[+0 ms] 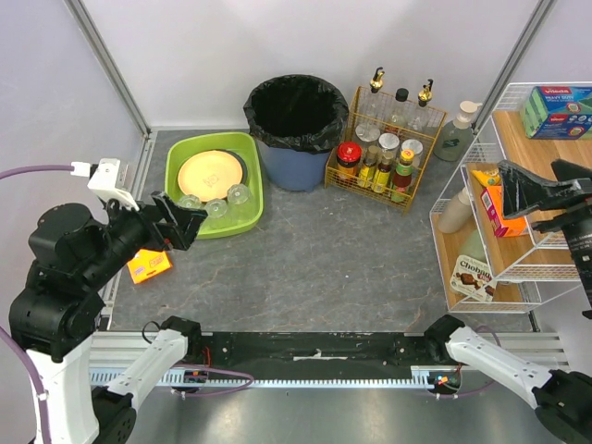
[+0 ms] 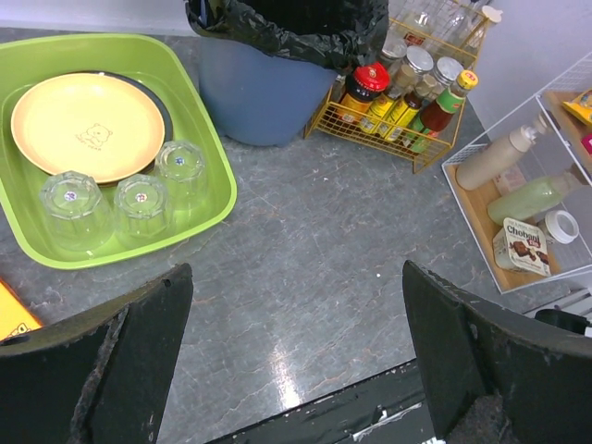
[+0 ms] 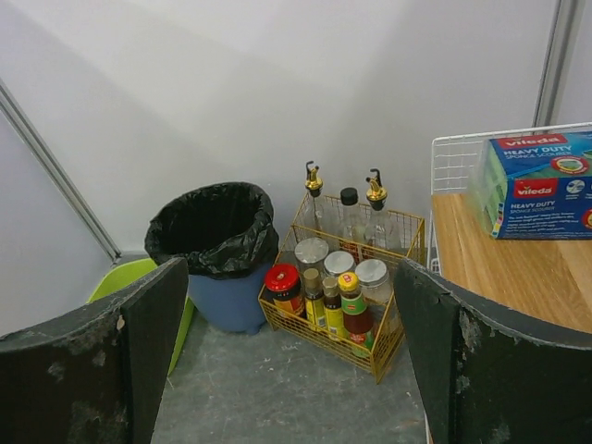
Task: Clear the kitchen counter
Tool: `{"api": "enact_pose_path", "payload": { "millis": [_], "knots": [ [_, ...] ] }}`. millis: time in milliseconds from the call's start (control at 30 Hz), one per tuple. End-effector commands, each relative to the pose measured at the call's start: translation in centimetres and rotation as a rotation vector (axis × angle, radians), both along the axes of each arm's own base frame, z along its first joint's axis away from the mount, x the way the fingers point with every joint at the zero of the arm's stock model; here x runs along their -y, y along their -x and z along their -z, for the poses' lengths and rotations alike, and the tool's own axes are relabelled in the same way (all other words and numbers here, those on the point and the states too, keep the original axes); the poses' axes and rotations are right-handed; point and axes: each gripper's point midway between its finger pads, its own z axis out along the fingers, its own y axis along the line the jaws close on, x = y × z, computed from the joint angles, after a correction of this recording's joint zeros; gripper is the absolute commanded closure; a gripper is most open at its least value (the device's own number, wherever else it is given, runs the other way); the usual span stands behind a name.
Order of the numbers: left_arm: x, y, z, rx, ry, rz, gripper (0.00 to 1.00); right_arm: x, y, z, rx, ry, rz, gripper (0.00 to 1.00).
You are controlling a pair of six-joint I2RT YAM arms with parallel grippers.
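- Worktop (image 1: 324, 268): grey, stone-look, fills the middle of the top view. It runs from the arm bases to the back wall, with a white wire rack (image 1: 481, 242) at its right edge.
- Left claw (image 2: 296, 342): jaws spread wide, nothing between them. It hangs over the worktop's left side, near the front corner of a green tub (image 1: 248, 199).
- Right claw (image 3: 291, 351): jaws spread wide, empty. It is raised at the far right, level with the rack's upper shelves.
- Tub, back left of worktop: holds a yellow plate (image 1: 209, 174) lying on a darker plate, and 3 clear glasses (image 1: 215, 205) in a row just beside it.
- Blue bin (image 1: 294, 157) with black liner: at the back, between the tub and a gold wire basket (image 1: 344, 176) of bottles and jars.
- Soap bottle (image 1: 455, 129): right of the basket, near the rack.
- Orange packet (image 1: 148, 265): flat at the worktop's left edge, partly under the left arm.
- Rack shelves: box of sponges (image 1: 558, 109) on top, orange carton (image 1: 488, 199) in the middle, chocolate tub (image 1: 472, 276) at the bottom.
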Motion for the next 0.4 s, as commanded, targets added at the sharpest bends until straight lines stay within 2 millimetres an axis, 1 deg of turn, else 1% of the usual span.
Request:
{"api": "enact_pose_path", "payload": {
  "millis": [0,100,267,367],
  "knots": [
    [-0.1,0.5,-1.8,0.056,-0.008,0.011,0.01,-0.8,-0.7,-0.1,-0.007,0.023,-0.013,0.02],
    [-0.2,0.3,-2.0,0.061,-0.015,0.005,0.01,-0.8,-0.8,-0.3,-0.001,0.024,-0.009,0.02],
    [-0.5,0.1,-3.0,0.082,-0.016,-0.014,0.01,-0.7,-1.2,0.0,-0.012,0.032,0.007,0.02],
    [-0.5,0.0,-3.6,0.093,-0.009,-0.018,0.01,-0.7,-1.4,-0.3,-0.009,0.038,0.016,0.02]
  ]
}}
